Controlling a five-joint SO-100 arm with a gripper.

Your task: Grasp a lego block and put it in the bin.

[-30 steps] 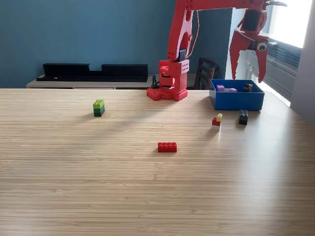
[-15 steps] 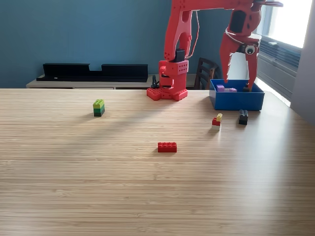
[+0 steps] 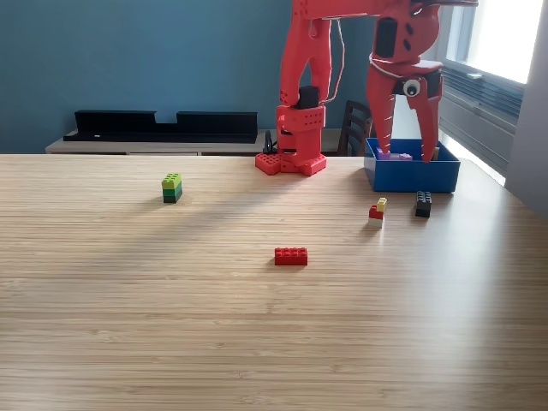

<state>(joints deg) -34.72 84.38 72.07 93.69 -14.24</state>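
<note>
Gripper hangs over the blue bin, jaws spread wide, holding nothing. Nearest loose blocks, red-yellow and black, lie just nearer than the bin.

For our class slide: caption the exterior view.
Red arm's open gripper hangs over the blue bin; blocks dot the table.

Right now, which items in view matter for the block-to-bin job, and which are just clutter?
Job:
bin, with blocks already inside
gripper, open, empty, over the bin
red block
green stack
red-yellow block
black block

Lying about:
black tray on the back counter
chair behind the table
</note>
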